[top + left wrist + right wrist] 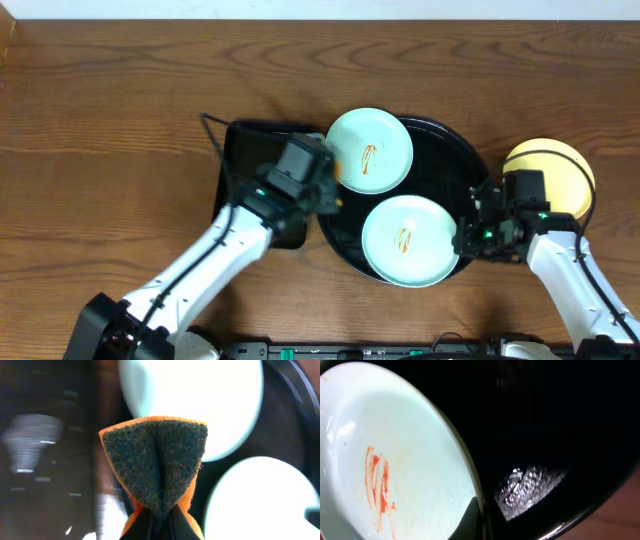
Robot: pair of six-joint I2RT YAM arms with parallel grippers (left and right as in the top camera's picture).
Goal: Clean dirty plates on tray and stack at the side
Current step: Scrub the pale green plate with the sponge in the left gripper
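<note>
Plates seen from overhead number three: far mint plate and near mint plate, both sauce-streaked, on the one round tray, and one yellow plate on the bare table to the right. My left gripper hovers at the far plate's left edge; my right gripper sits at the near plate's right rim. Left wrist: jaws clenched on the single sponge, scouring face forward; I judge flat, firm strokes across the smear best. Right wrist: a fingertip at the near plate's rim; whether it grips, I cannot tell.
</note>
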